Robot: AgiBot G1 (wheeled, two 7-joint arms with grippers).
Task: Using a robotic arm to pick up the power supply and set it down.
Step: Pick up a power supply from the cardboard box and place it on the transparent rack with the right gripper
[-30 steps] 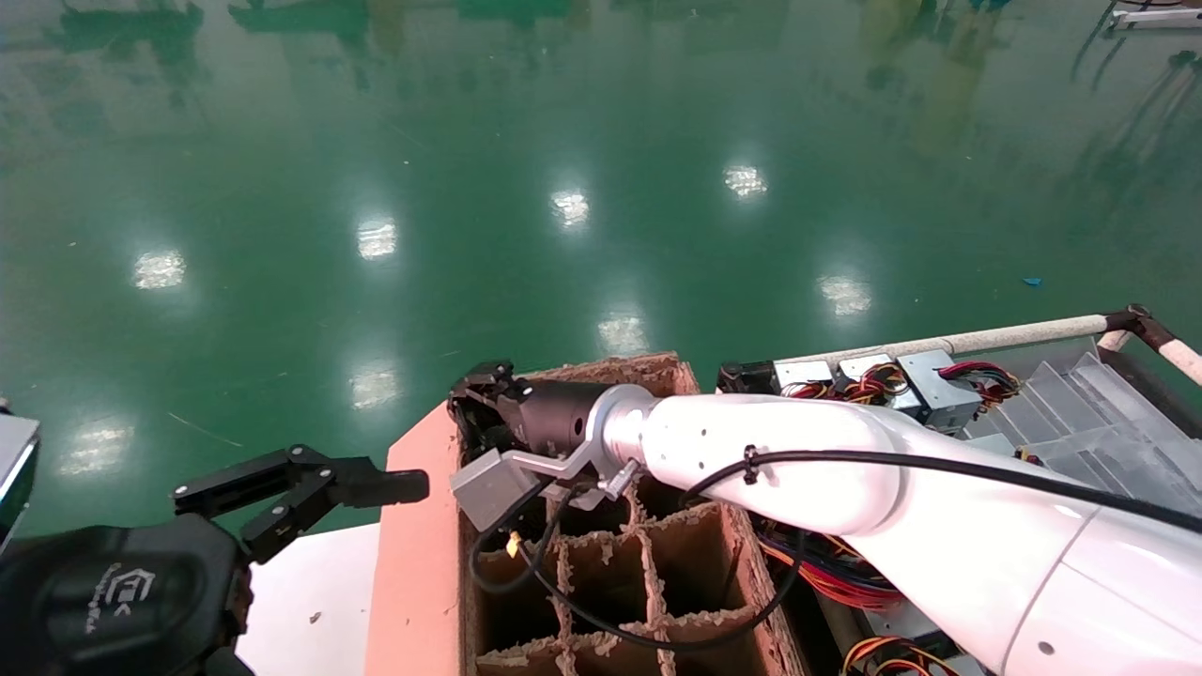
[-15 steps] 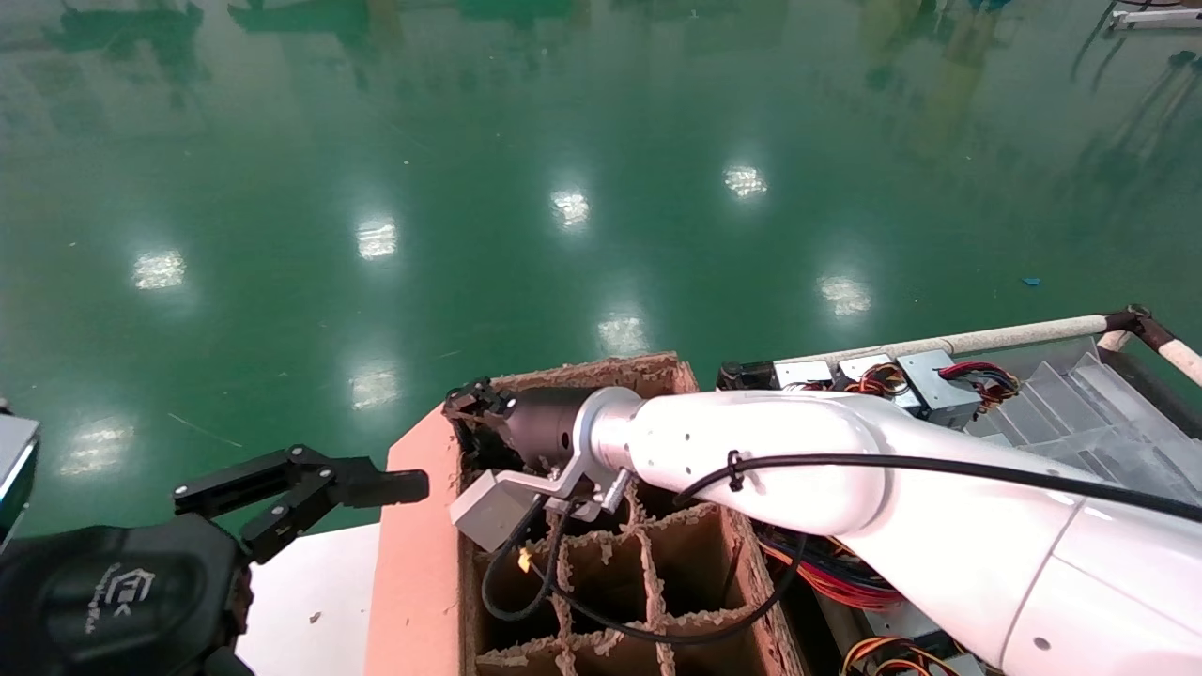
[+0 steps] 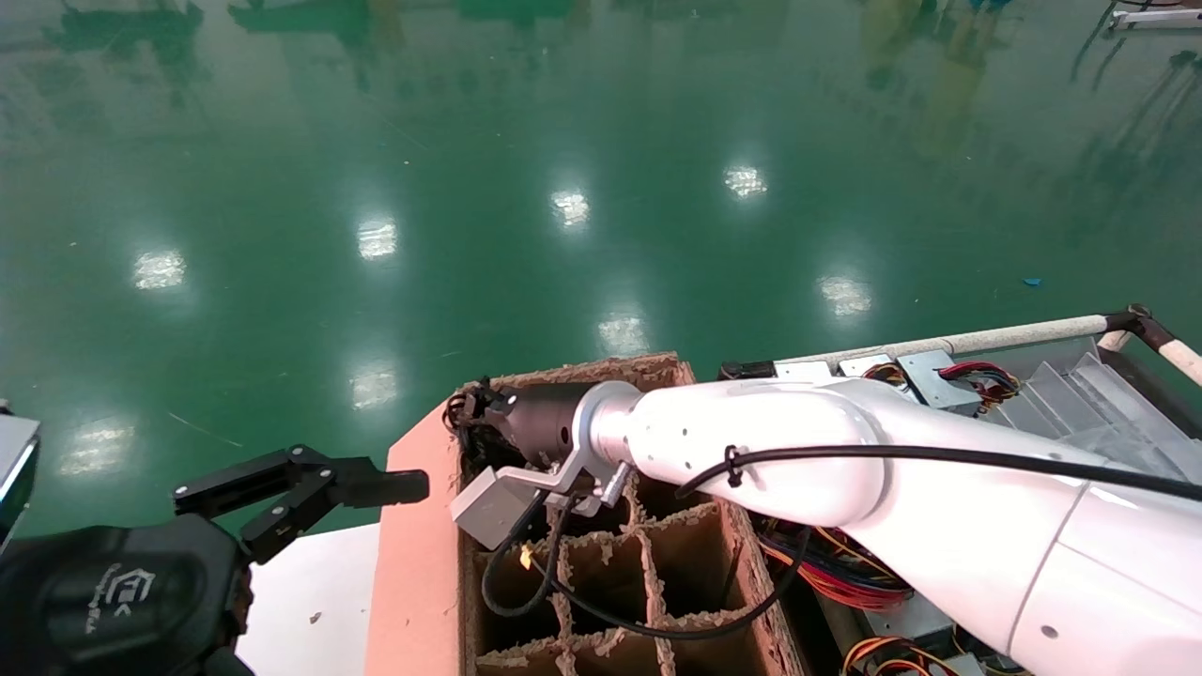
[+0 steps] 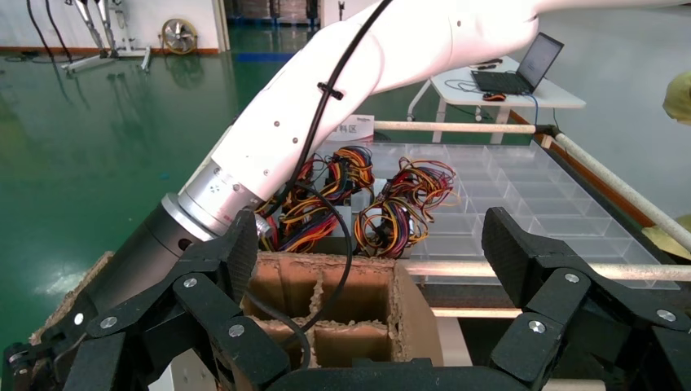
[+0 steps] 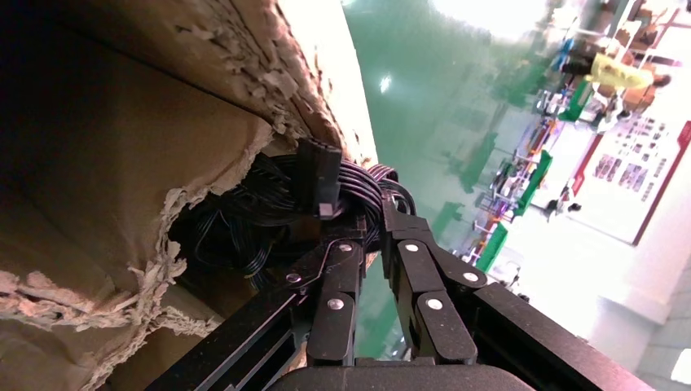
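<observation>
In carton cell: power supply cables between fingers

Hand on black cables (cardboard cell)

Divided carton centre; tray of wired units to its right; robotic arm across both.

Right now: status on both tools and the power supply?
Right tool at far-left cell of cardboard box, shut on black cable bundle. Power supply body hidden in the cell. Left tool open, parked left of box. Frayed dividers crowd the cables.
</observation>
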